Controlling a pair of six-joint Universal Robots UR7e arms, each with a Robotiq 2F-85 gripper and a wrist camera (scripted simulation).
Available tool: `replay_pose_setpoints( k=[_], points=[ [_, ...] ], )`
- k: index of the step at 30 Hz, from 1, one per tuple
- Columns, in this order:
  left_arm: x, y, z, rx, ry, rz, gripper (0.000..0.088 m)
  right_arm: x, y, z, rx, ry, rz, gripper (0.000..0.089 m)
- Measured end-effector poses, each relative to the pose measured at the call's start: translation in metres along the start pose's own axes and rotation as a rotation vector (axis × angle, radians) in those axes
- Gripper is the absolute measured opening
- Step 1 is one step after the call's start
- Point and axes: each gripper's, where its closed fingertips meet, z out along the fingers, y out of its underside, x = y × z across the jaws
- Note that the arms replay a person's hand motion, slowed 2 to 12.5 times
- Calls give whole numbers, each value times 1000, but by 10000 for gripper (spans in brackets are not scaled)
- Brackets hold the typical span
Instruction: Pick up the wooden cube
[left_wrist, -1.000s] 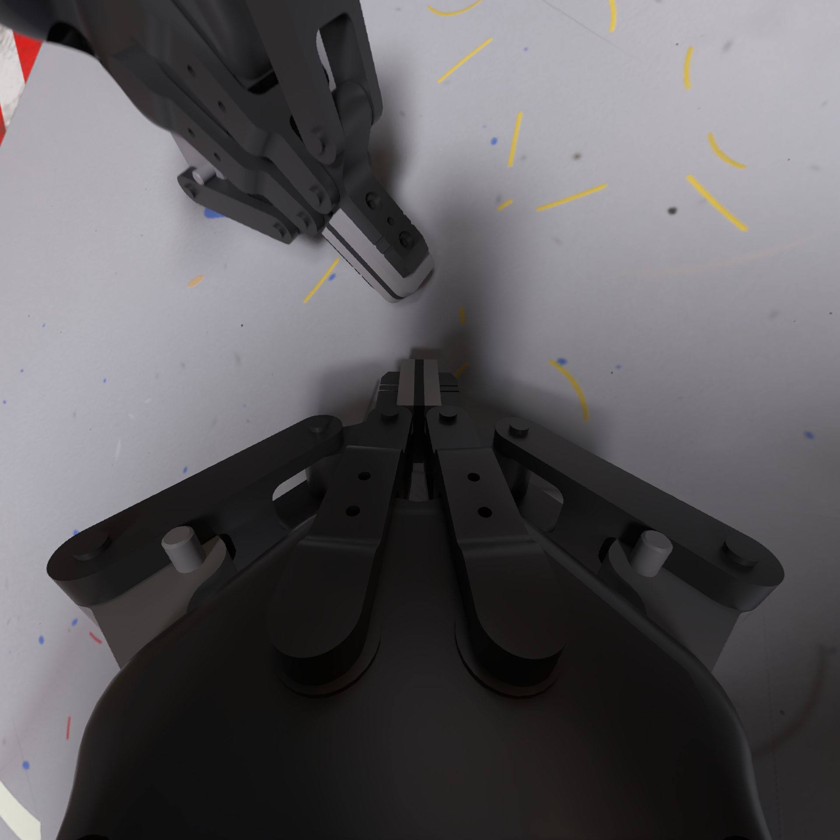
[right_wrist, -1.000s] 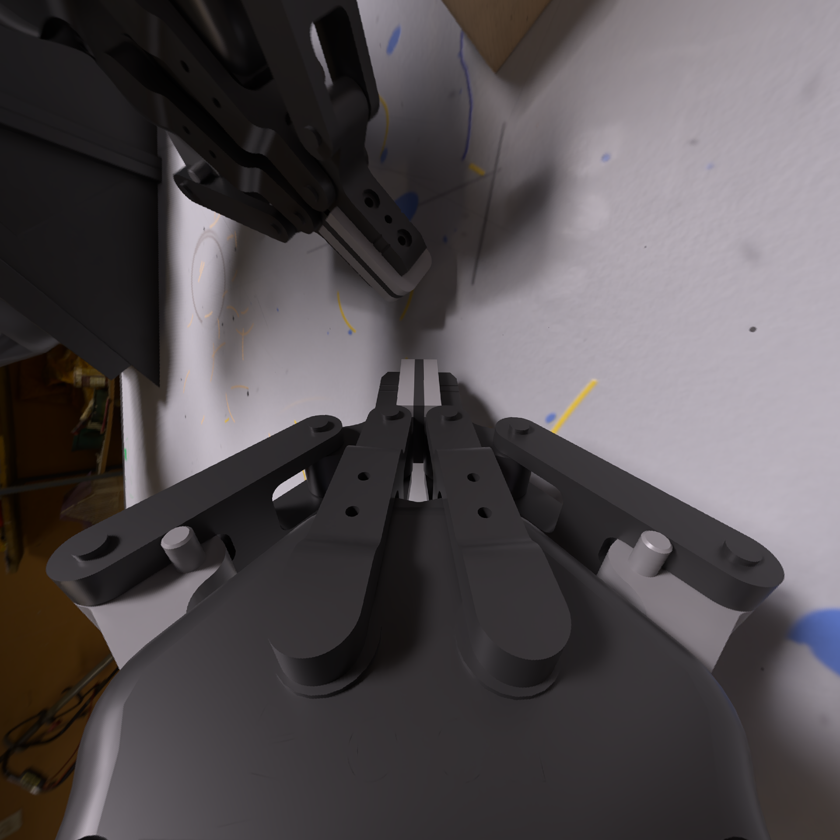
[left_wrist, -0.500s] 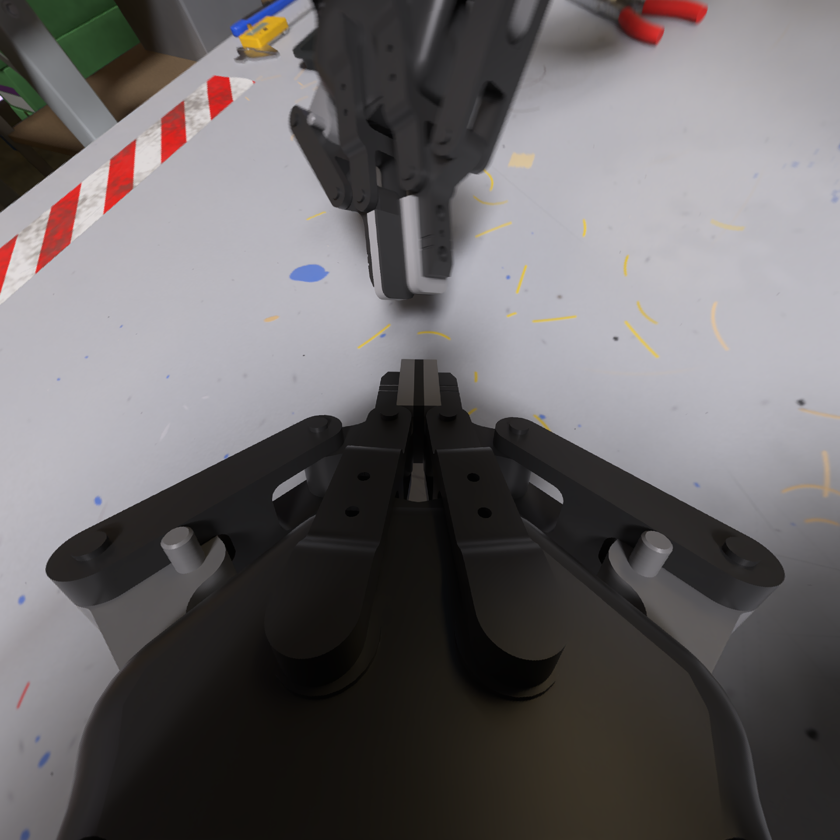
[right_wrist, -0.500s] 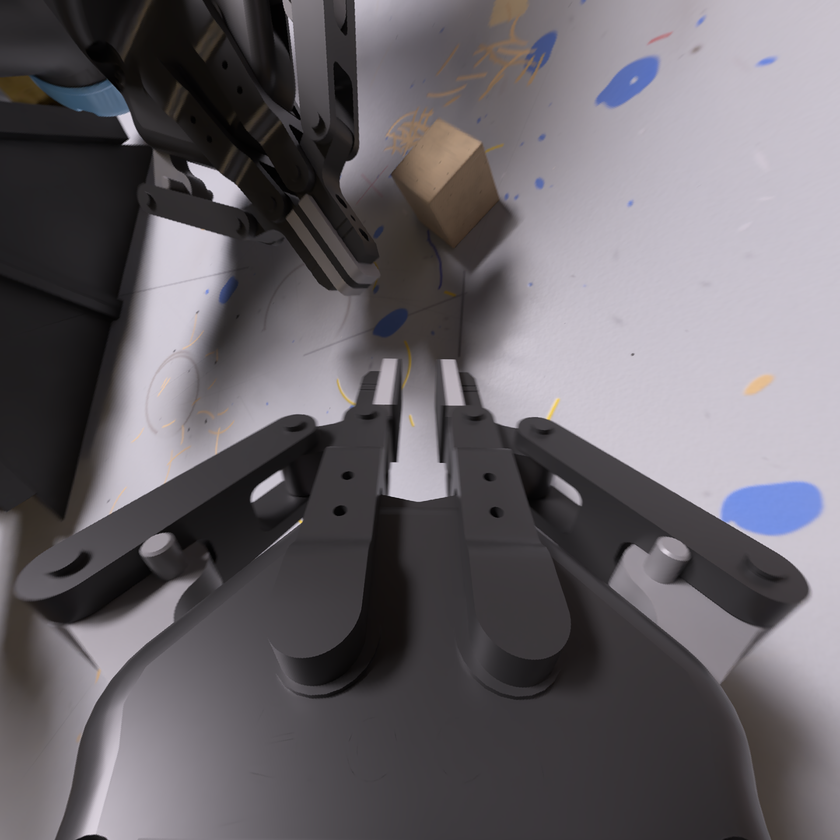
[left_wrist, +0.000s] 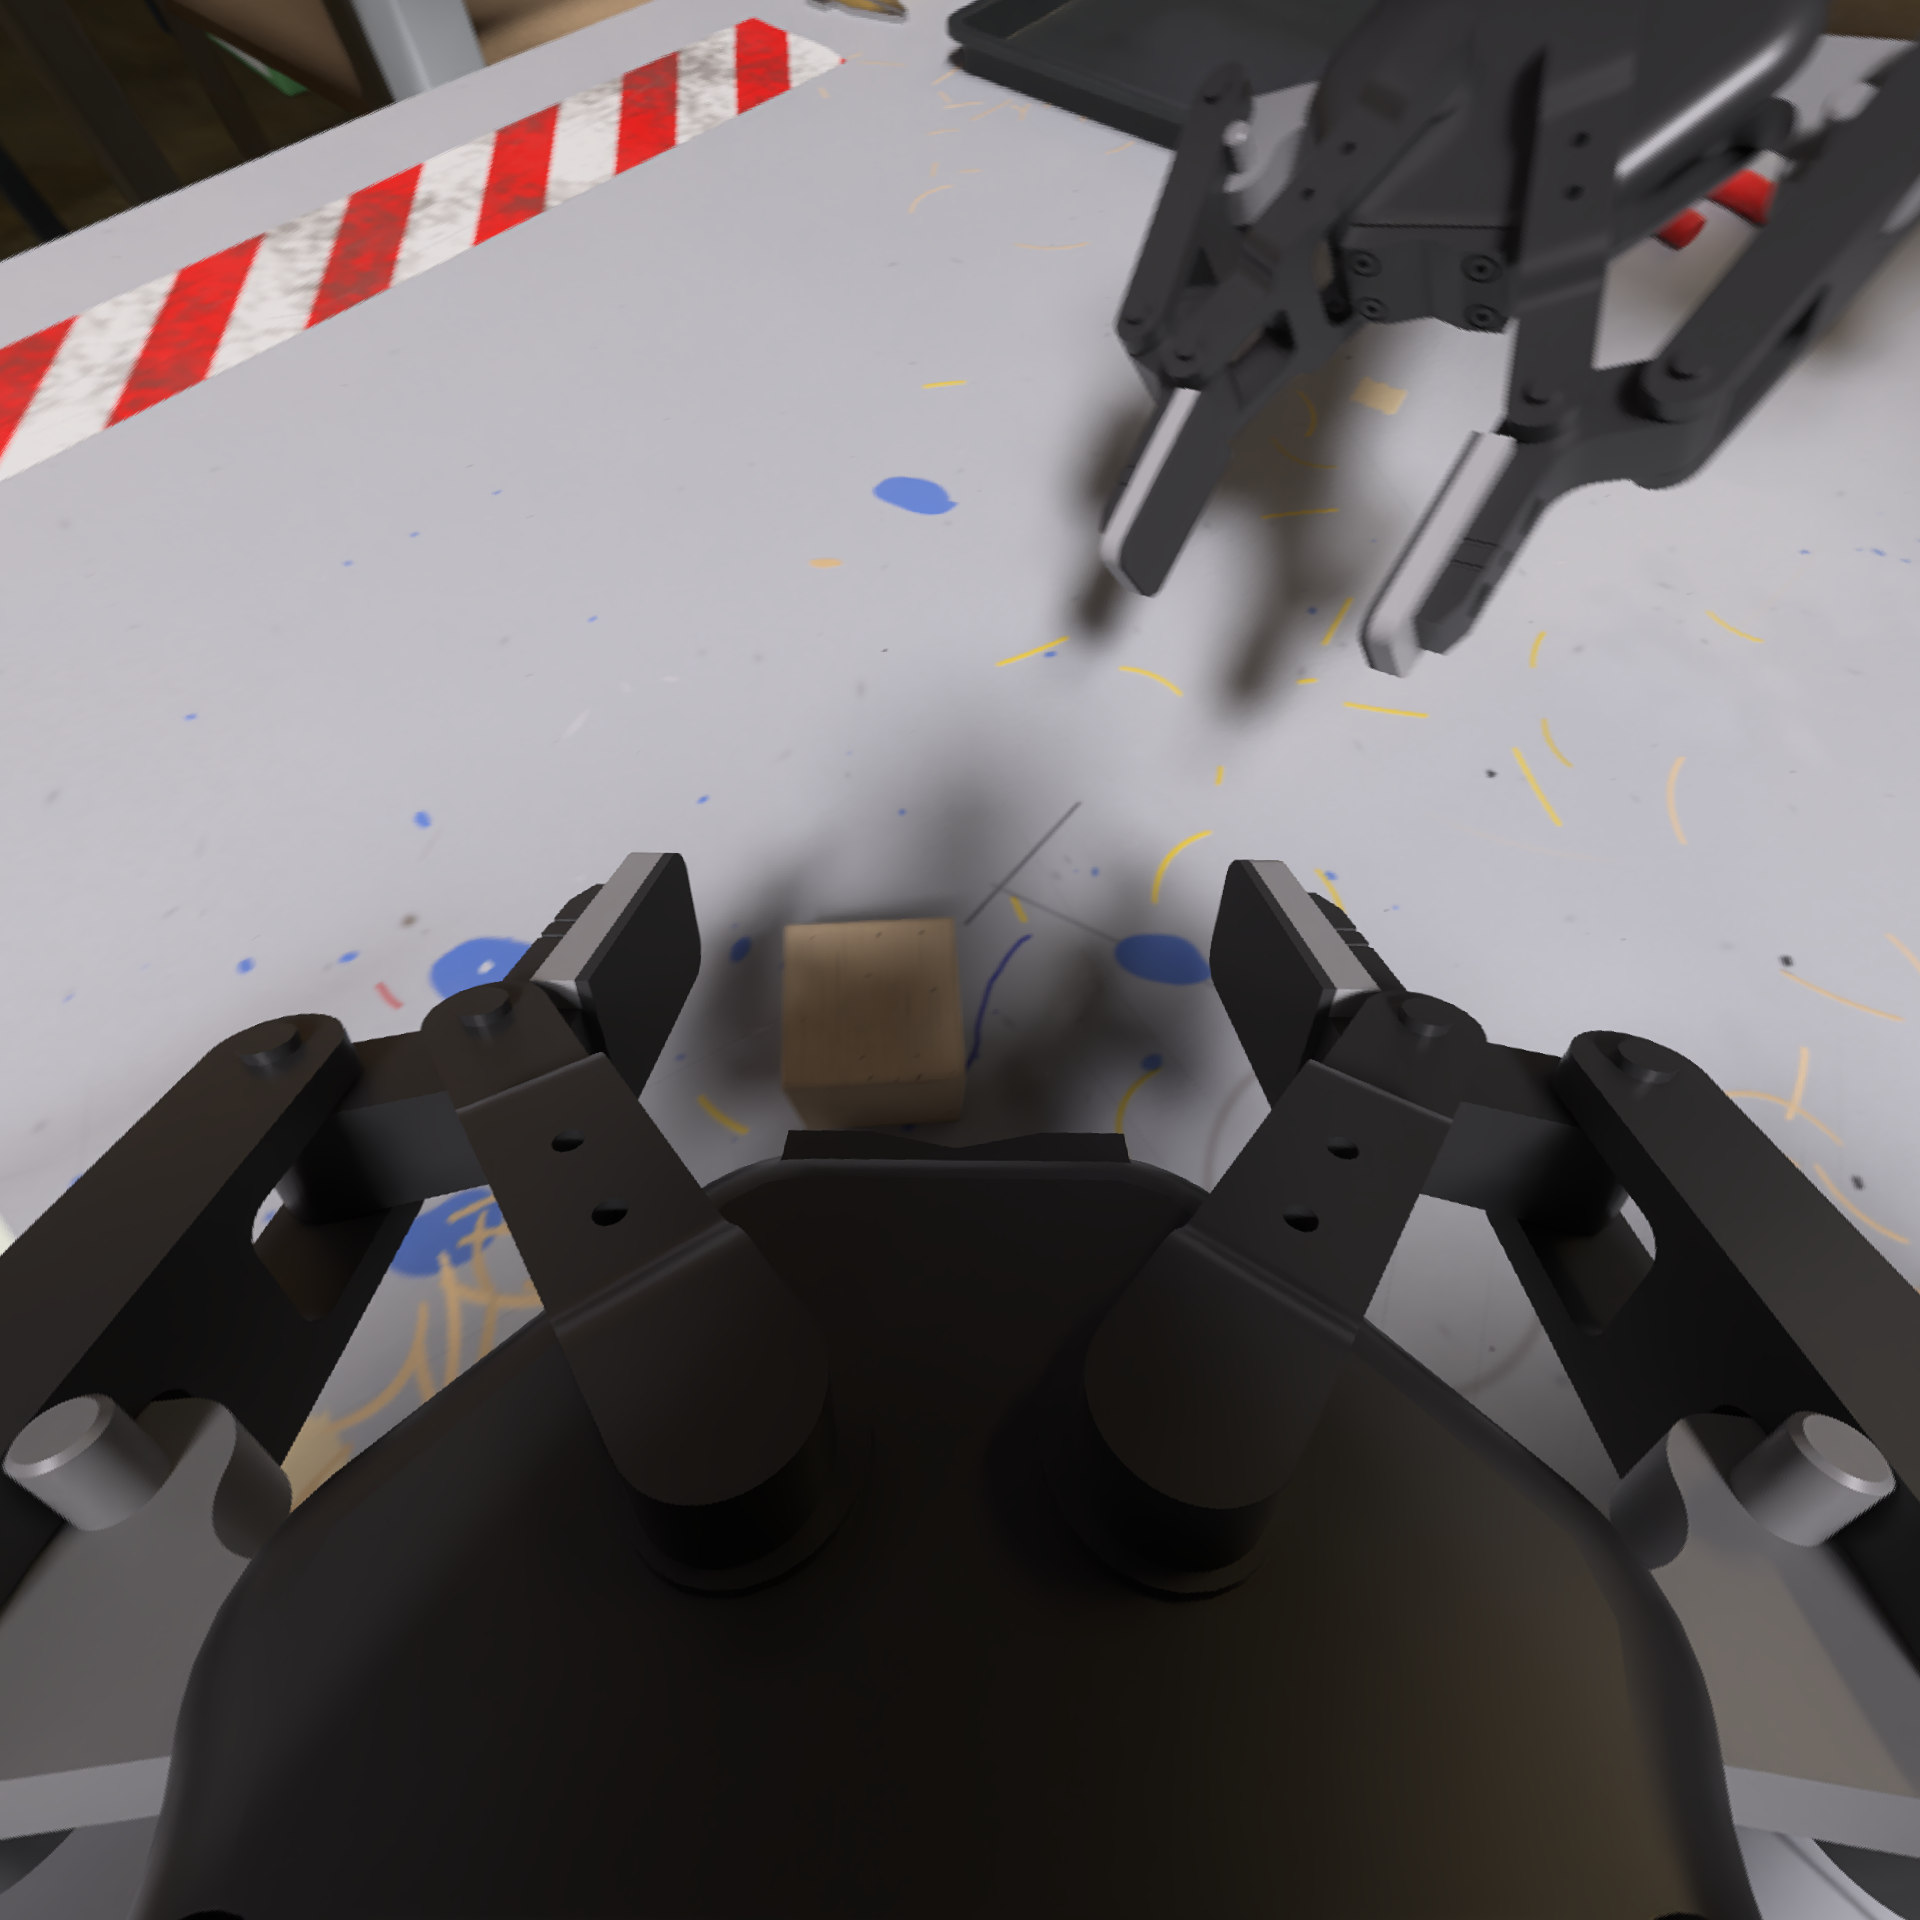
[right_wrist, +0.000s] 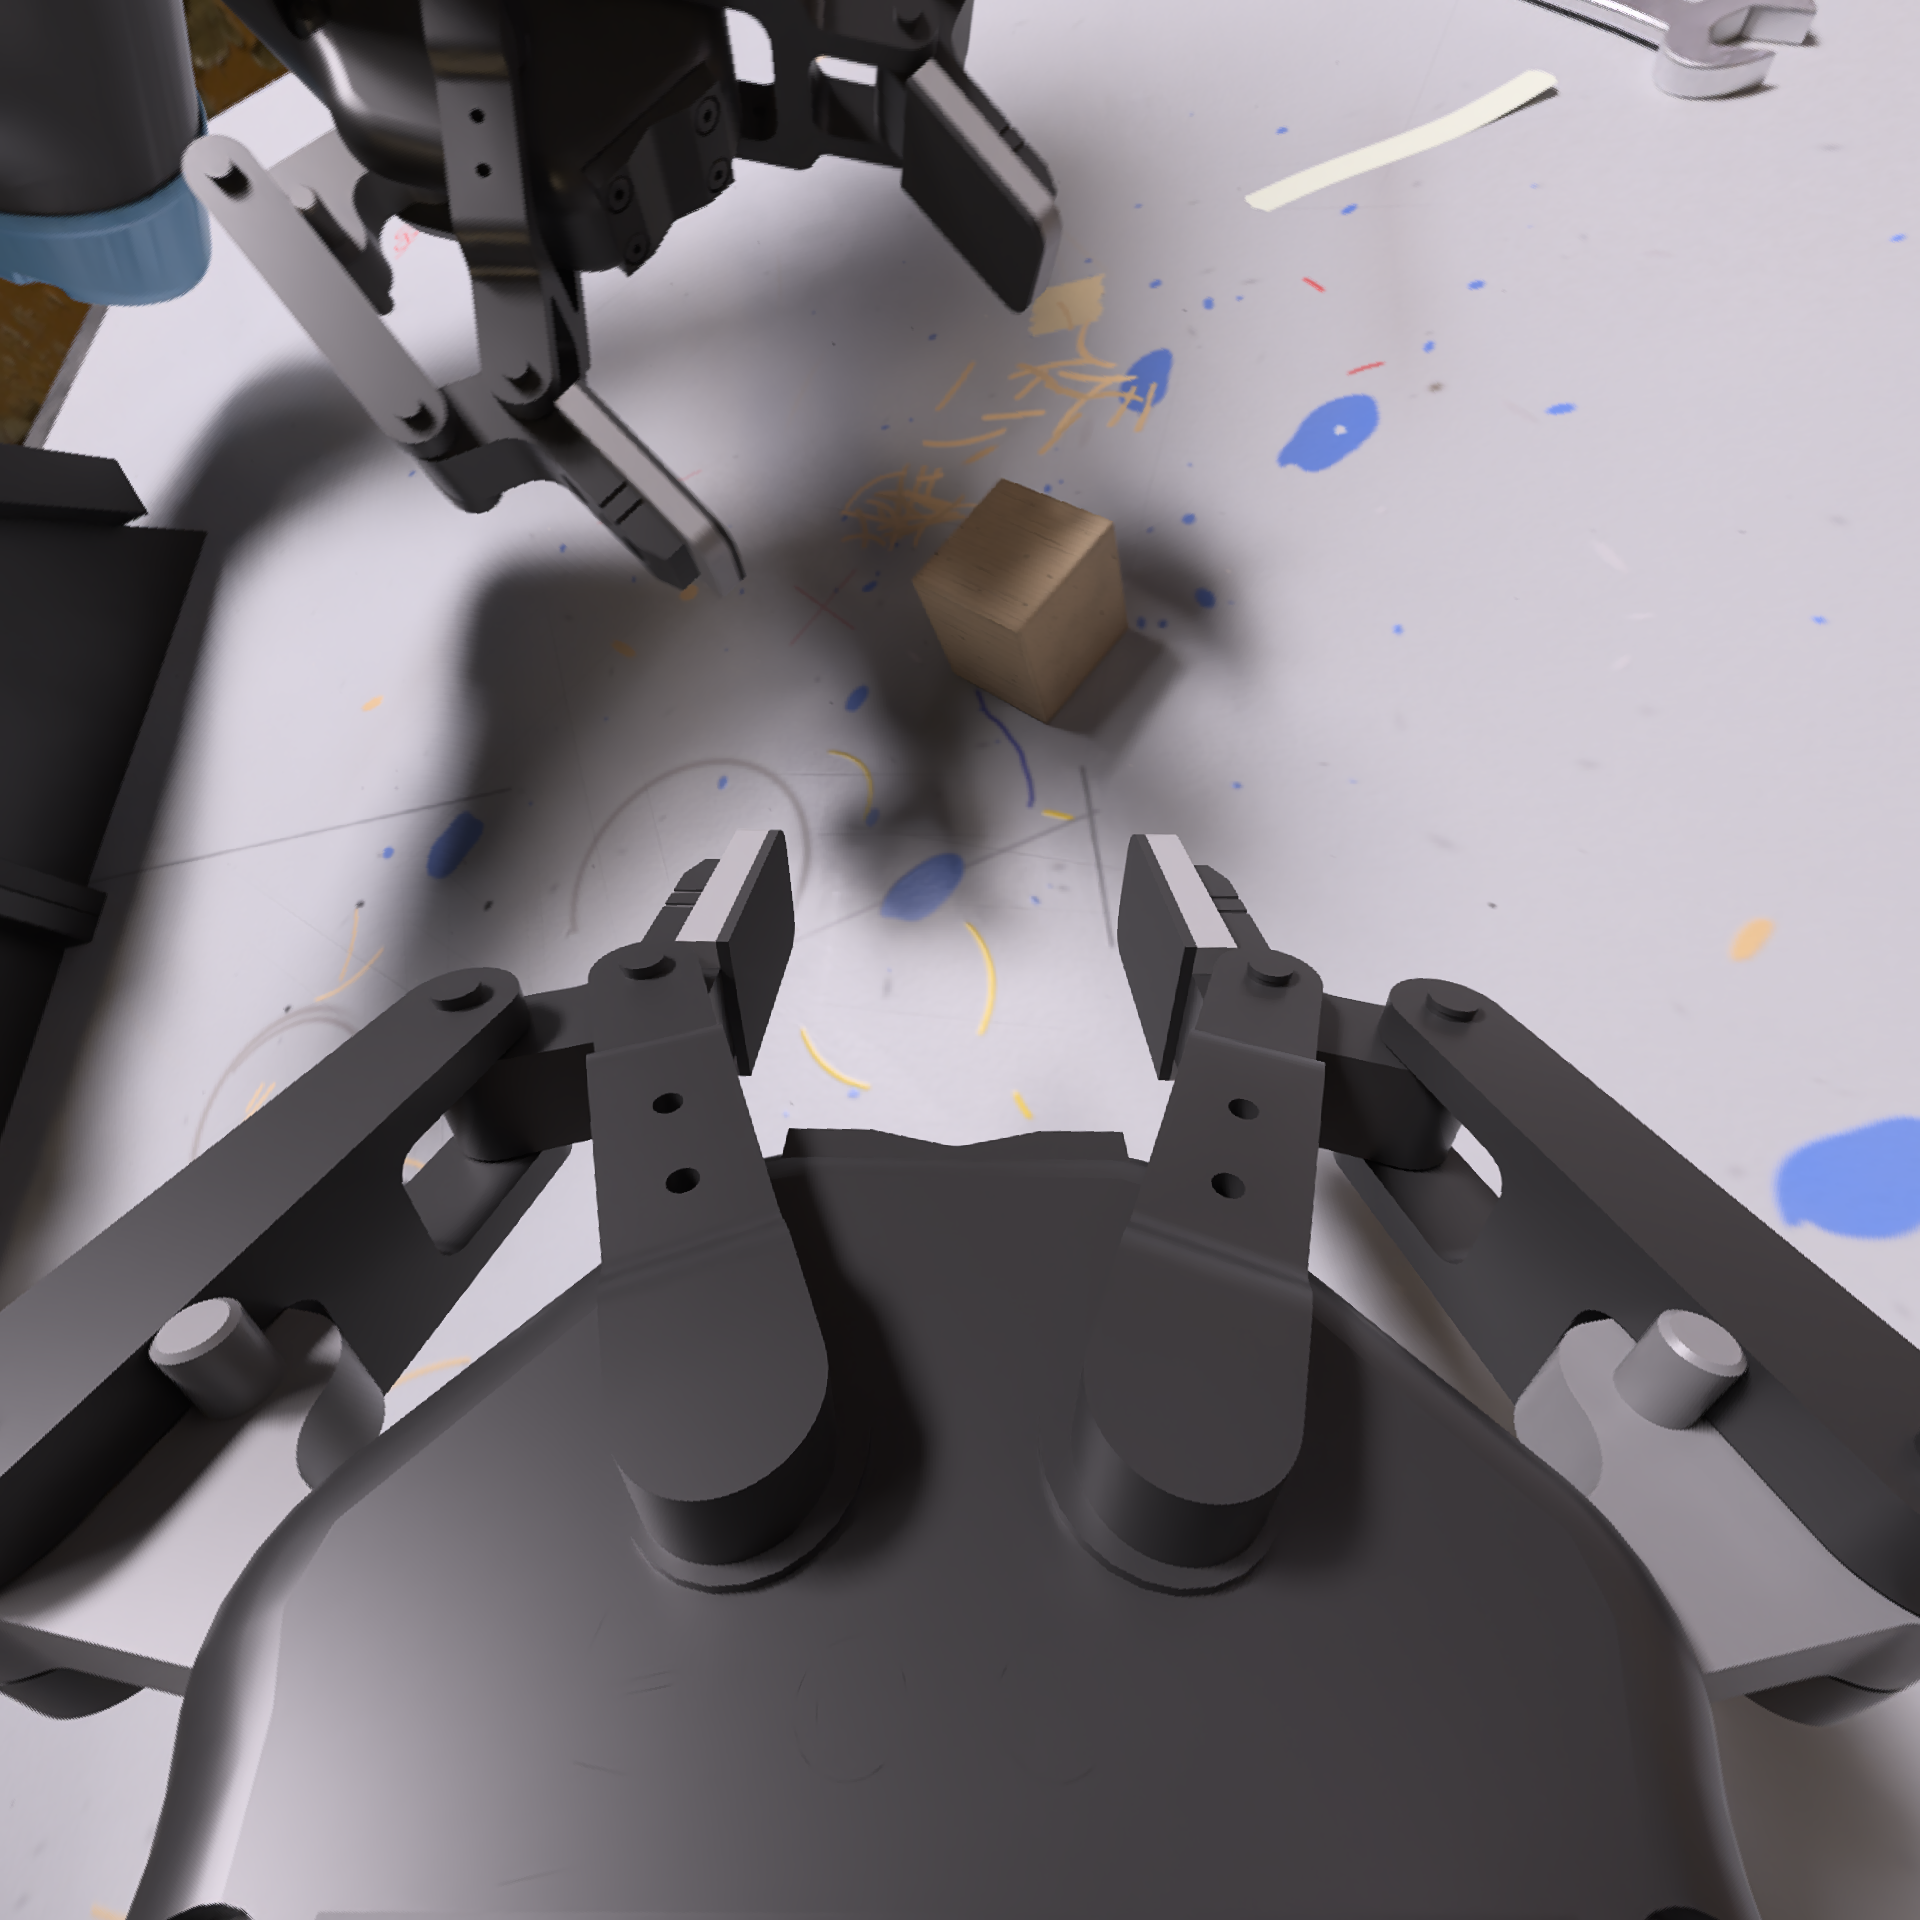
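**A:** Where does the small pale wooden cube (left_wrist: 871, 1013) sit?

**B:** On the grey paint-flecked worktop (left_wrist: 623, 644), resting flat. In the left wrist view it lies between the two spread black fingers (left_wrist: 634, 935) of the left gripper (left_wrist: 951, 940), apart from both. Those fingers are wide open and hold nothing.

**A:** And the right gripper (right_wrist: 951, 914)?

**B:** Also spread, also empty. The cube (right_wrist: 1023, 597) is ahead of it and a little to one side, well clear of its fingers (right_wrist: 764, 914).

**A:** So the left one takes it?

**B:** That is my reading, since it already straddles the cube. To do it well, I would centre the cube in the gap, as it looks nearer the one finger, and square the pads to two opposite faces. Then go low enough that the pads meet the middle of the sides before closing.

**A:** Risks?

**B:** An off-centre close could nudge or twist the cube. The right gripper hovers near, so a straight lift seems safest.
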Motion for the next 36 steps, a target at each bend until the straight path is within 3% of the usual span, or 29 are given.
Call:
replay_pose_setpoints(
  k=[4,10,16,20,27,36],
  points=[
    [-13,7,-10,2,-53,-7,854,-14,1,14,14,-7,12,597],
    [-21,17,-21,-6,-79,-51,854,-27,7,37,-31,-15,35,675],
    [-25,22,-28,5,-87,-86,854,-30,16,56,-101,-5,25,776],
    [-27,24,-31,17,-100,-96,854,-27,22,63,-156,17,2,796],
    [-28,25,-34,29,-115,-103,854,-23,32,60,-247,20,-79,790],
    [-29,25,-34,45,-117,-114,854,-10,48,36,-400,-30,-218,711]
  ],
)
